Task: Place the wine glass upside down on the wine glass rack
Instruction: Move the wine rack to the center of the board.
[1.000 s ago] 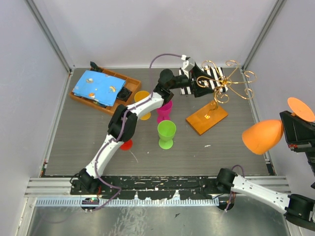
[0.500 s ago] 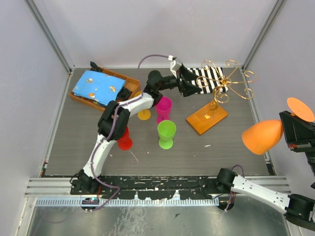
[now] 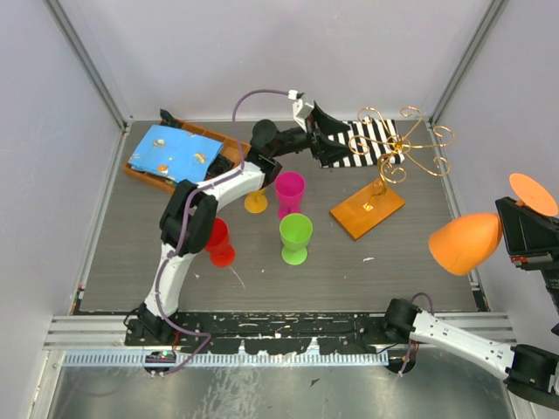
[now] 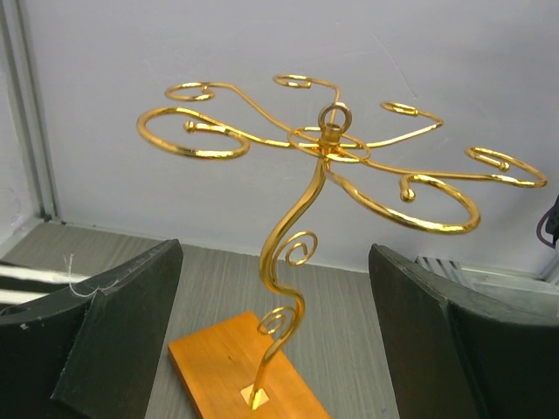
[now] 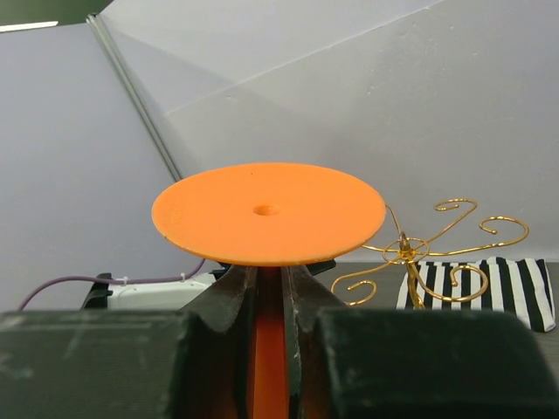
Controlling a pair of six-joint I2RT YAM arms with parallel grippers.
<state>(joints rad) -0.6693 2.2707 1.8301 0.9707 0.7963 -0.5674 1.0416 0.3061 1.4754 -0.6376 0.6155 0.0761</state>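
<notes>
walls (image 3: 262,52): we see plain pale grey panels with metal corner posts.
table (image 3: 131,253): a dark grey, wood-grained top with a metal rail along the near edge.
tray (image 3: 175,157): wooden and rectangular, at the far left, under a blue cloth.
striped cloth (image 5: 498,288): black and white, lying flat behind the rack.
wine glass rack (image 3: 368,210): thin gold wire with curled scroll arms rises upright from a flat orange-brown wooden base at the far right. its arms are bare.
wine glass (image 3: 465,243): matt orange plastic, held in the air past the table's right edge, well apart from the rack. its long axis lies tilted, with the bowl towards the table and the flat round foot towards the right wall.
cups: green (image 3: 295,234), magenta (image 3: 289,188), red (image 3: 218,244) and yellow (image 3: 255,203) stand mid-table.
right gripper (image 5: 269,297): we see it clamped on the glass stem, just under the foot.
left gripper (image 3: 339,147): spread wide, holding nothing, facing the rack.
</notes>
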